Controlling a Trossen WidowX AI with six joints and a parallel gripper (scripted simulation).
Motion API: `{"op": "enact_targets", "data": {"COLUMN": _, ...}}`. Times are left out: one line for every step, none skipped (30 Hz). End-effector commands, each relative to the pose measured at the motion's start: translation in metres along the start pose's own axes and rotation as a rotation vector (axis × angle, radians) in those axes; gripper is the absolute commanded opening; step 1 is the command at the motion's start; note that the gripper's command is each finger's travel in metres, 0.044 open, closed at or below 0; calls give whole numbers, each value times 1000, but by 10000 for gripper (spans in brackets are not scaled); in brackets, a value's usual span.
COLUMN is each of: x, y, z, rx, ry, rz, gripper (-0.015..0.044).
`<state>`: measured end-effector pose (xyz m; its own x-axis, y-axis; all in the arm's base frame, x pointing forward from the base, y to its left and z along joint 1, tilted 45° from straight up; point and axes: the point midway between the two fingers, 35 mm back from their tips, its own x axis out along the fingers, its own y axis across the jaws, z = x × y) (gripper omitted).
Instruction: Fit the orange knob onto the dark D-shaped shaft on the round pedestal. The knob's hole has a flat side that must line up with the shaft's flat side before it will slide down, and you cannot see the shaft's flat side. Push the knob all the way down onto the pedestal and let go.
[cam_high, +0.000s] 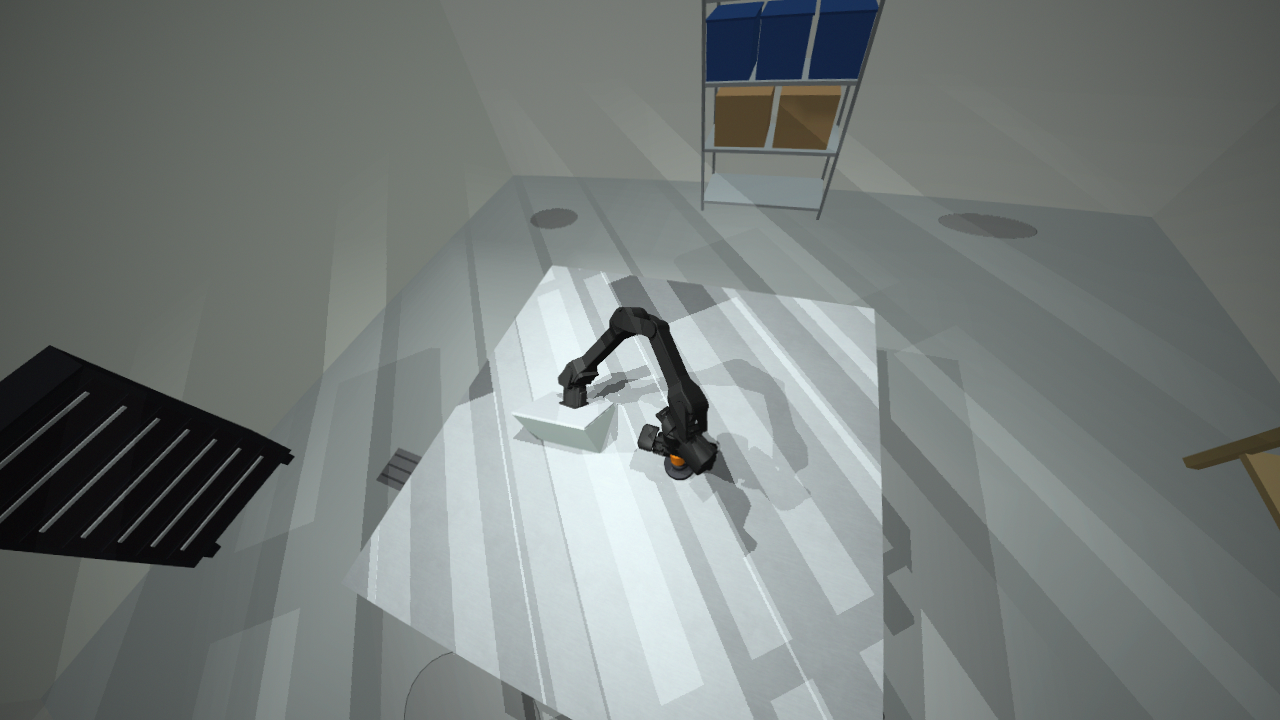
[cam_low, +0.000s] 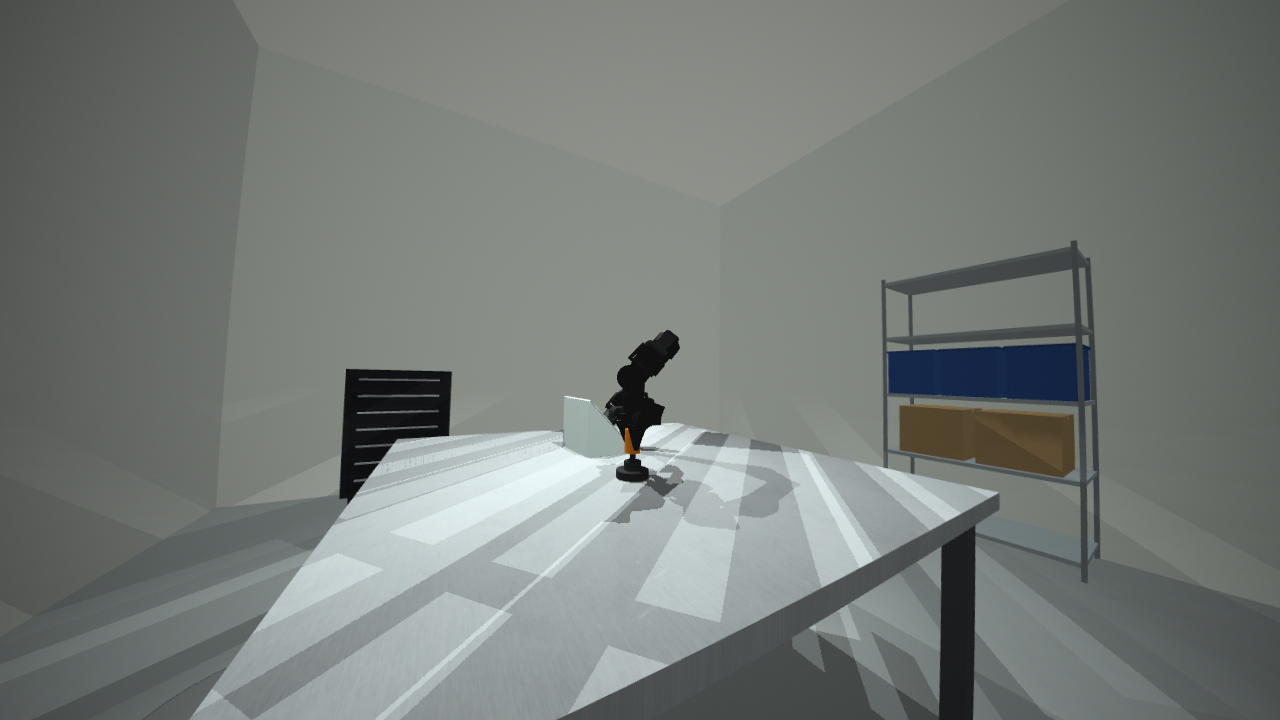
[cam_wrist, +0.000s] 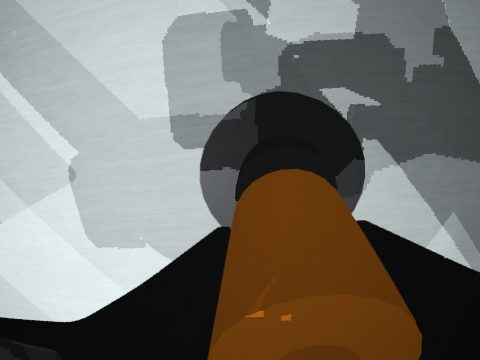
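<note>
The orange knob (cam_high: 677, 461) (cam_low: 631, 444) (cam_wrist: 305, 250) stands roughly upright between the fingers, over the round dark pedestal (cam_high: 677, 475) (cam_low: 631, 474) (cam_wrist: 290, 117). My gripper (cam_high: 679, 455) (cam_low: 632, 441) (cam_wrist: 291, 236) is shut on the knob, with a black finger on each side of it in the wrist view. In the exterior view a short dark stretch of shaft shows between the knob's lower end and the pedestal, so the knob is not down on the pedestal. The shaft's top, its flat side and the knob's hole are hidden.
The arm's base stands on a pale wedge-shaped block (cam_high: 562, 431) (cam_low: 586, 428) on the table (cam_high: 572, 555) (cam_low: 501, 573), behind the pedestal. A dark drawer cabinet (cam_high: 116, 456) (cam_low: 398, 420) and a metal shelf with blue and brown boxes (cam_high: 742, 118) (cam_low: 1024, 442) stand beyond the table.
</note>
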<state>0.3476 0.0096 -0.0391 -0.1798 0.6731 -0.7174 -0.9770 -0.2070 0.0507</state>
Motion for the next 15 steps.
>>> {"op": "enact_targets", "data": {"x": -1, "y": -1, "z": -1, "rx": -7, "ry": 3, "rz": -6, "gripper": 0}}
{"op": "enact_targets", "data": {"x": -1, "y": -1, "z": 0, "rx": -7, "ry": 3, "rz": -6, "gripper": 0}}
{"op": "enact_targets", "data": {"x": -1, "y": 0, "z": 0, "rx": -7, "ry": 3, "rz": -6, "gripper": 0}}
{"op": "enact_targets", "data": {"x": 0, "y": -1, "z": 0, "rx": -7, "ry": 3, "rz": -6, "gripper": 0}}
{"op": "enact_targets", "data": {"x": 0, "y": 0, "z": 0, "rx": -7, "ry": 3, "rz": -6, "gripper": 0}}
{"op": "enact_targets", "data": {"x": 0, "y": 0, "z": 0, "rx": -7, "ry": 3, "rz": -6, "gripper": 0}}
{"op": "enact_targets", "data": {"x": 0, "y": 0, "z": 1, "rx": -7, "ry": 3, "rz": -6, "gripper": 0}}
{"op": "enact_targets", "data": {"x": 0, "y": 0, "z": 1, "rx": -7, "ry": 3, "rz": -6, "gripper": 0}}
{"op": "enact_targets", "data": {"x": 0, "y": 1, "z": 2, "rx": -7, "ry": 3, "rz": -6, "gripper": 0}}
{"op": "enact_targets", "data": {"x": -1, "y": 1, "z": 2, "rx": -7, "ry": 3, "rz": -6, "gripper": 0}}
{"op": "enact_targets", "data": {"x": -1, "y": 1, "z": 2, "rx": -7, "ry": 3, "rz": -6, "gripper": 0}}
{"op": "enact_targets", "data": {"x": -1, "y": 0, "z": 3, "rx": -7, "ry": 3, "rz": -6, "gripper": 0}}
{"op": "enact_targets", "data": {"x": -2, "y": 0, "z": 3, "rx": -7, "ry": 3, "rz": -6, "gripper": 0}}
{"op": "enact_targets", "data": {"x": -2, "y": 0, "z": 3, "rx": -7, "ry": 3, "rz": -6, "gripper": 0}}
{"op": "enact_targets", "data": {"x": -1, "y": 0, "z": 3, "rx": -7, "ry": 3, "rz": -6, "gripper": 0}}
